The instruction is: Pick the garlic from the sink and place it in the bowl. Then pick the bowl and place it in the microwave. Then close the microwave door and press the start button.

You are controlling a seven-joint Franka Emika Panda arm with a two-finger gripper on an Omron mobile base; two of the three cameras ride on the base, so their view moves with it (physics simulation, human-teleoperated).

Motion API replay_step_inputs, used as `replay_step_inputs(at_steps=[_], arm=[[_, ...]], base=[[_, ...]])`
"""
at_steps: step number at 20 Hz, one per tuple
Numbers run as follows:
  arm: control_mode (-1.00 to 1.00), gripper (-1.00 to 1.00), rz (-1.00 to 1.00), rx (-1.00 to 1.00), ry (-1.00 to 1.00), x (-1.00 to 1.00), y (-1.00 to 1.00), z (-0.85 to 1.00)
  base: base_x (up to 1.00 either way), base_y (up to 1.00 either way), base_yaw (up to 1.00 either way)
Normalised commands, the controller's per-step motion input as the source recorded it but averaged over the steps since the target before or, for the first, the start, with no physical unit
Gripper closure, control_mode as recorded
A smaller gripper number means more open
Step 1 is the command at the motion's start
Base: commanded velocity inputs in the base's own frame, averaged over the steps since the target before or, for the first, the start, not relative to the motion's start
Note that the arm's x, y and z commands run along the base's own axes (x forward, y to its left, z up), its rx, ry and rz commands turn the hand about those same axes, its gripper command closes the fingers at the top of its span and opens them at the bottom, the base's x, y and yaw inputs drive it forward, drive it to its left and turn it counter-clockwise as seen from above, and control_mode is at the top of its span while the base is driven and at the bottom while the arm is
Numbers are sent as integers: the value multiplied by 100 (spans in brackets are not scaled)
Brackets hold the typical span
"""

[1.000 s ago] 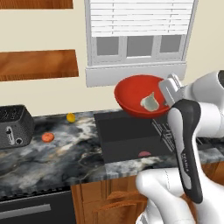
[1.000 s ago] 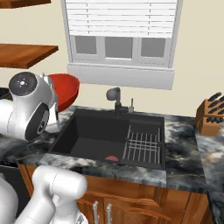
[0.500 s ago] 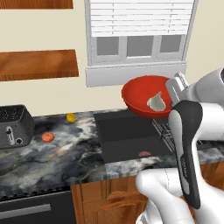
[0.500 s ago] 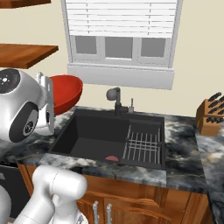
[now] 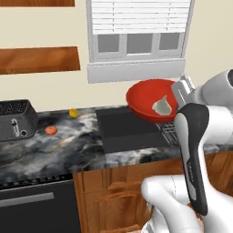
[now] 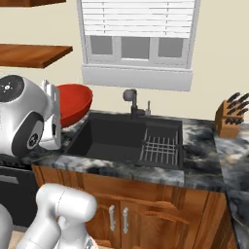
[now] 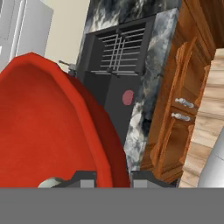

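My gripper [image 5: 180, 93] is shut on the right rim of the red bowl [image 5: 150, 98], which it holds tilted in the air above the dark sink [image 5: 127, 129]. The off-white garlic [image 5: 162, 107] lies inside the bowl near the gripped rim. In the hand view the gripper [image 7: 113, 179] clamps the bowl's edge [image 7: 52, 122], and a pale bit of the garlic [image 7: 50, 183] shows beside the left fingertip. From the right base, the bowl [image 6: 73, 103] hangs left of the sink [image 6: 112, 141], behind my arm. The microwave and its door are out of view.
A wire rack [image 6: 160, 146] and a flat red item [image 7: 127, 97] lie in the sink, with a dark faucet [image 6: 130, 99] behind. A toaster [image 5: 16, 120], a yellow fruit [image 5: 73, 112] and an orange-red fruit [image 5: 51, 130] sit on the left counter. A knife block [image 6: 233, 119] stands far right.
The bowl with the garlic has swung a little to the right over the sink, still gripped. The whole picture has shifted slightly, so the base has moved.
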Motion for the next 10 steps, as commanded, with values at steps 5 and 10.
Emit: replay_step_inputs(at_steps=[5,10], arm=[[100,100,0,0,0,0,0,0],[100,100,0,0,0,0,0,0]], base=[[-48,2,0],[-32,2,-72]])
